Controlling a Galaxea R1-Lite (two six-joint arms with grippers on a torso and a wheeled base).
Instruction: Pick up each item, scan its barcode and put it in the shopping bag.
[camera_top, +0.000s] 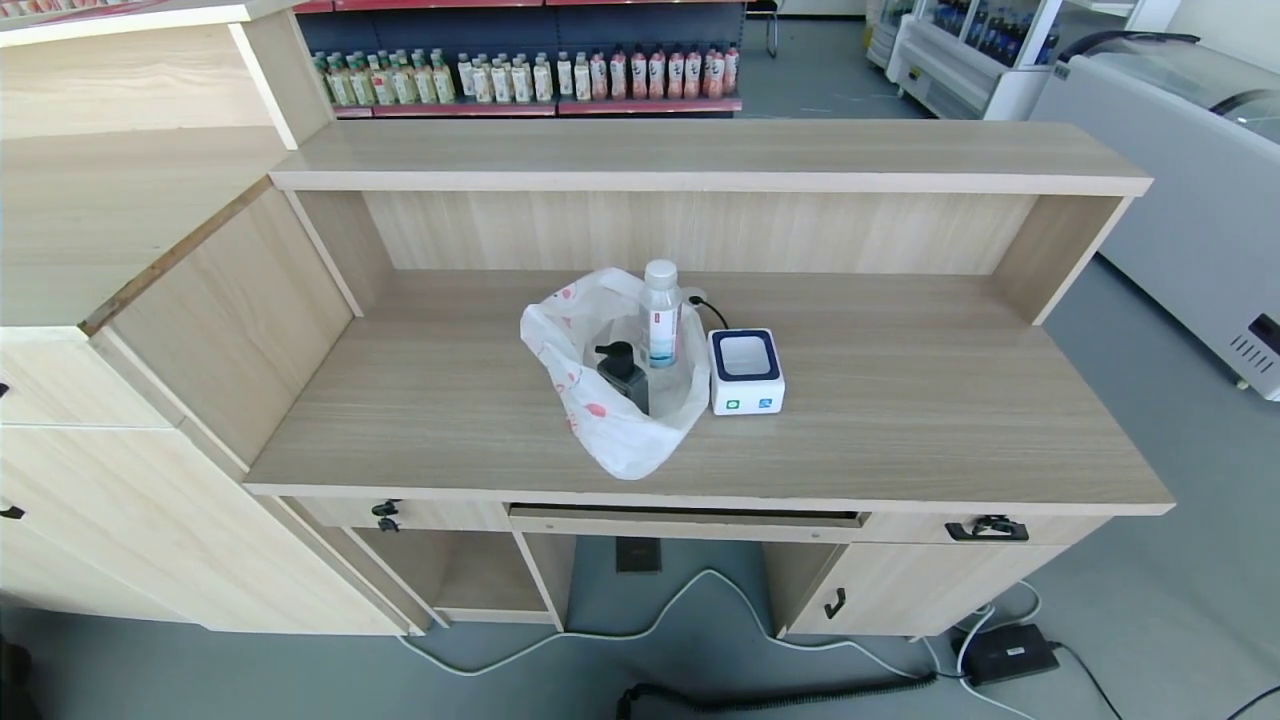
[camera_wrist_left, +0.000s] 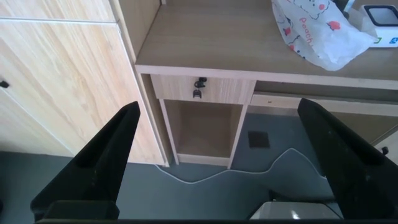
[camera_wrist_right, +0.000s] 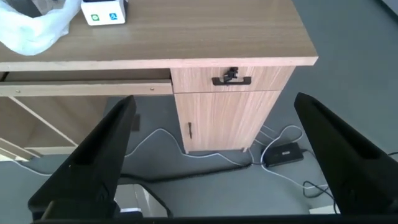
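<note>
White red-printed bag (camera_top: 600, 430), mouth open, mid counter (camera_top: 950, 420); bottle (camera_top: 660, 315) and pump bottle (camera_top: 622, 375) upright inside. Scanner (camera_top: 745, 370) just beside, 3 o'clock. Back wall (camera_top: 700, 230) at 12. Left gripper (camera_wrist_left: 219, 106), right gripper (camera_wrist_right: 214, 99) spread, below front edge.

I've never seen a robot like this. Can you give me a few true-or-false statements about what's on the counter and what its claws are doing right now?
1. The clear bottle stands upright inside the shopping bag. True.
2. The scanner sits on the robot's left of the bag. False: it is on the counter just to the bag's right.
3. The left gripper and the right gripper are both open and hold nothing. True.
4. The dark pump bottle lies on the counter outside the bag. False: it is inside the bag, next to the clear bottle.
</note>
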